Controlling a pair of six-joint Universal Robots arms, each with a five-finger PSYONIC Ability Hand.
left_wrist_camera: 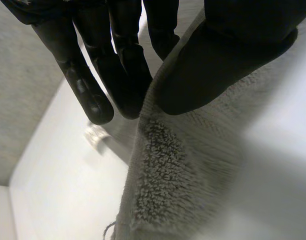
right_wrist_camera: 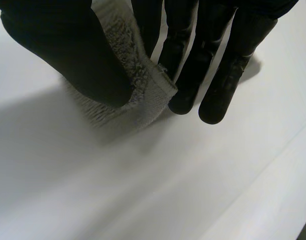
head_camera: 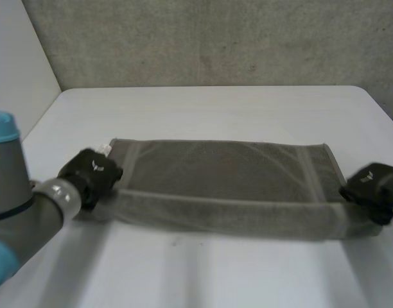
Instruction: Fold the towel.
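Pinching its near corners between thumb and fingers, the left hand [head_camera: 90,172] and right hand [head_camera: 373,186] hold the towel [head_camera: 228,170], which is stretched across the middle of the table [head_camera: 216,106]. The first lengthwise fold seems under way and not yet laid flat. The towel is a long rectangle of grey, looped terry with flat woven end bands.

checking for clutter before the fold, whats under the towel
White table shows around the towel; beneath it is covered. The left robot hand and right robot hand pinch its ends.
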